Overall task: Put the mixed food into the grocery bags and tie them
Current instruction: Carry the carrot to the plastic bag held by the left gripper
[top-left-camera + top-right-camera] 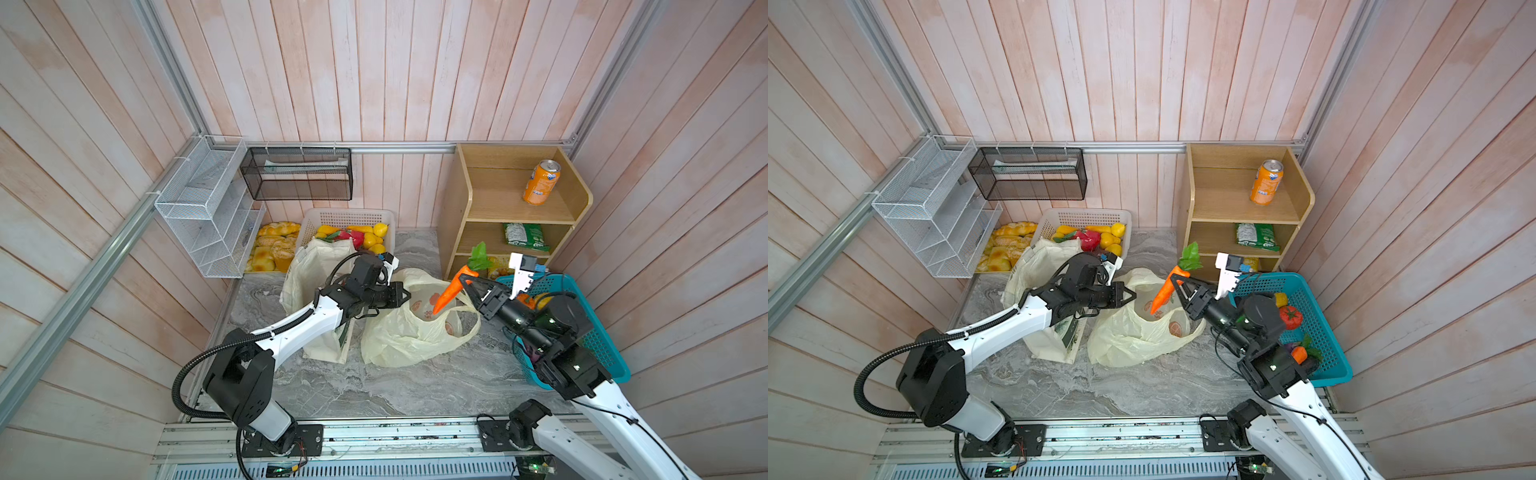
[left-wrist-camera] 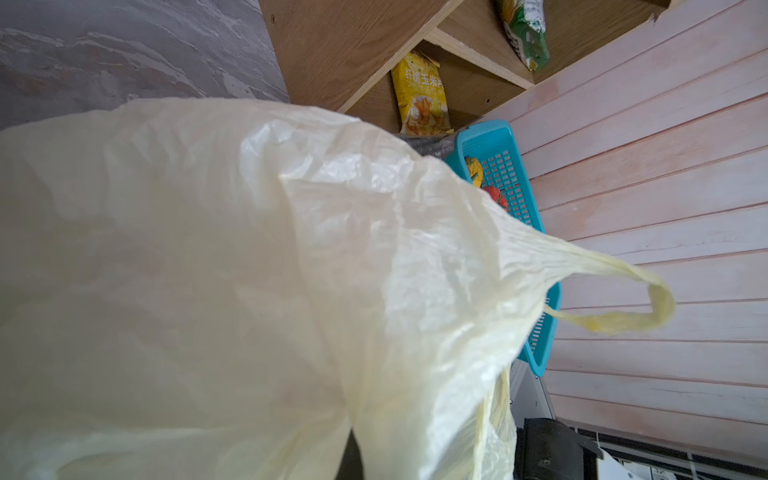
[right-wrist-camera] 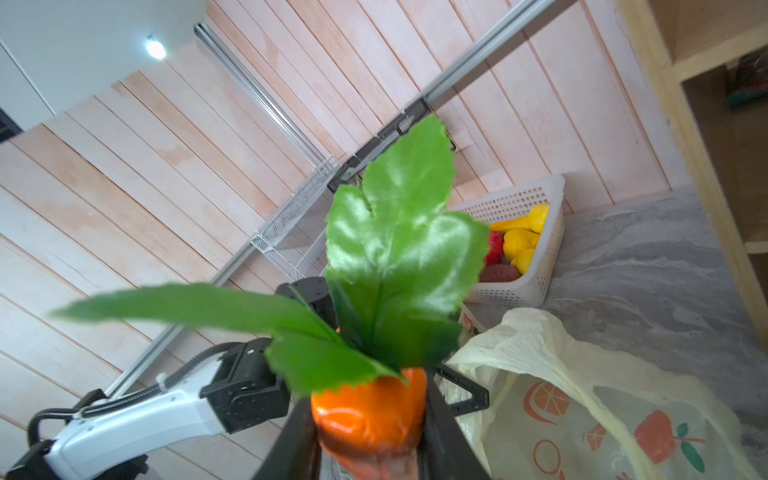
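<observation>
- the toy carrot (image 1: 449, 291) (image 1: 1164, 291) (image 3: 370, 419) is smooth, glossy orange plastic. it tapers to a point and has flat, serrated green fabric leaves at the thick end.
- it hangs tilted in the air, leaves up and tip down, over the open mouth of the plastic bag (image 1: 399, 336) (image 1: 1125, 340) (image 3: 582, 395). whether the tip is already below the rim cannot be told.
- the right gripper (image 1: 467, 287) (image 1: 1180, 287) grasps the carrot just under the leaves, its black angular jaws pressing both sides of the thick end.
- the plastic bag is thin, crinkled, pale-yellow film printed with oranges. it slumps on the table with one loop handle lying out to the side.
- the left gripper (image 1: 408, 295) (image 1: 1133, 296) is clenched on the bag's rim opposite the carrot. in the left wrist view the film (image 2: 208, 270) drapes across most of the picture, with a handle sticking out in a slack loop.
- the cloth tote (image 1: 307, 266) (image 1: 1038, 257), cream and soft with a boxy shape, stands just beside the plastic bag, under the left arm.
- a teal basket (image 1: 602, 332) (image 1: 1320, 316) of perforated plastic sits below the right arm.
- the wooden shelf (image 1: 457, 208) holds an upright orange soda can (image 1: 541, 182) on its top level and a green snack packet (image 1: 525, 237) on the level below.
- a white basket (image 1: 349, 216) with a lattice wall stands at the back of the grey veined marble tabletop (image 1: 374, 386).
</observation>
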